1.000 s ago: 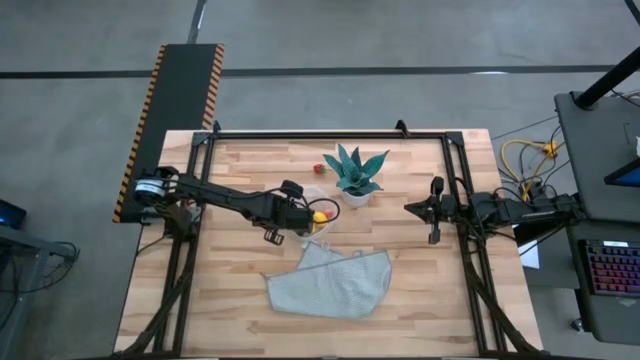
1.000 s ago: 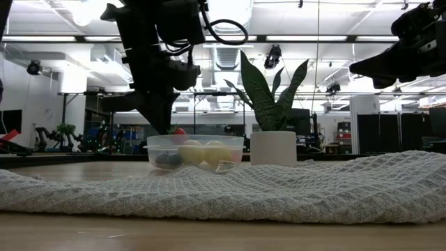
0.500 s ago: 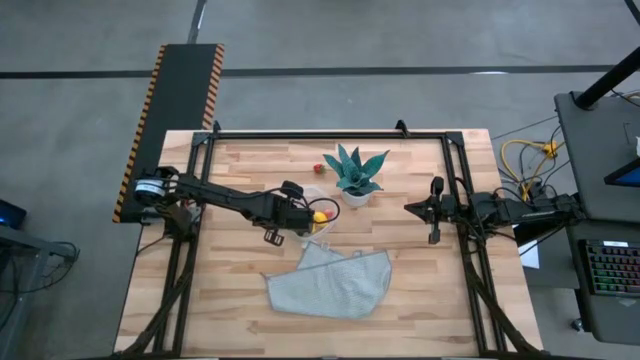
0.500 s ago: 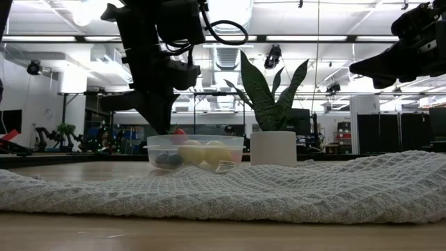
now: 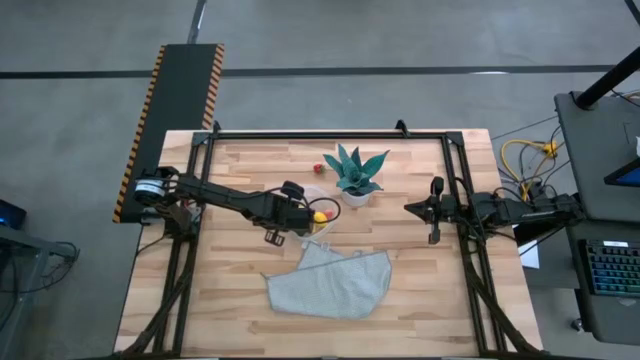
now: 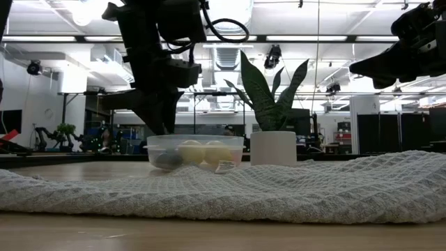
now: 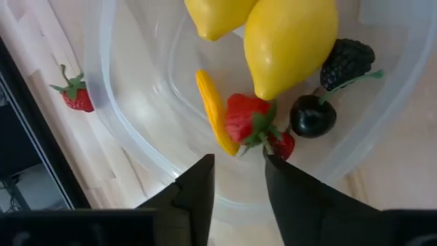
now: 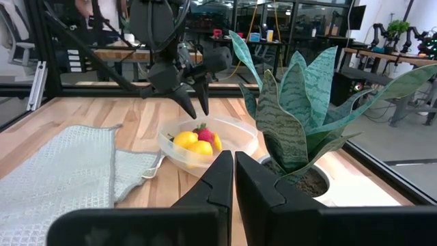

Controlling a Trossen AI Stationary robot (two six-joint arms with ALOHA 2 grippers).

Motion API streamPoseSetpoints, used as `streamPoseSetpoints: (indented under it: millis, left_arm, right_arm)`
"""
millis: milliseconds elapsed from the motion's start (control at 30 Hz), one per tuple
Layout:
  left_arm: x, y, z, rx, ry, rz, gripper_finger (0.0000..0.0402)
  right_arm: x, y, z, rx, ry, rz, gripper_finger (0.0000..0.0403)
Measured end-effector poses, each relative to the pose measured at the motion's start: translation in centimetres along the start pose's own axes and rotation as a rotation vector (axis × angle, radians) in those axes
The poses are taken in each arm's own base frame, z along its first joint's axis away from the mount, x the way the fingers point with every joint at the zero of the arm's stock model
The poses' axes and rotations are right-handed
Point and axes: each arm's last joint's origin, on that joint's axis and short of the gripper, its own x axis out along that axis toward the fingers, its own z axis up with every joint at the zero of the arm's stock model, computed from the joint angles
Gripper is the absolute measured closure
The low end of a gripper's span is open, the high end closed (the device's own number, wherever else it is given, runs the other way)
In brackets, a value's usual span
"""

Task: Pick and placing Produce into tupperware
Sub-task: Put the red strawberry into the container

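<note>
Left claw (image 5: 308, 222) over tupperware (image 5: 318, 203); red berry (image 5: 318, 168) loose on table (image 5: 420, 260).

No readable text, labels or numbers (anywhere)

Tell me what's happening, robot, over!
Left tool open, empty, above the tupperware. Right tool shut, waiting by table's right edge. Lemons and strawberry inside; one strawberry outside on table. Nothing blocking.

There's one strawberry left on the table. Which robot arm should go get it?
Probably the left. The left gripper hangs open right over the tupperware, and the strawberry lies just beyond it. The right gripper waits across the table, with the potted plant in between.
</note>
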Motion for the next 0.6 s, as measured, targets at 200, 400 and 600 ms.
streamPoseSetpoints:
  millis: [200, 400, 600]
  left_arm:
    - [-1.3, 0.7, 0.1, -0.010, -0.030, 0.023, 0.0272]
    - [-4.4, 2.3, -0.8, 0.003, -0.056, 0.125, 0.0272]
    - [-7.8, 5.4, -2.5, -0.034, -0.236, 0.172, 0.0272]
  right_arm:
    - [0.0, 0.0, 0.0, 0.000, 0.000, 0.000, 0.0394]
    - [0.0, 0.0, 0.0, 0.000, 0.000, 0.000, 0.0394]
    - [0.0, 0.0, 0.0, 0.000, 0.000, 0.000, 0.0394]
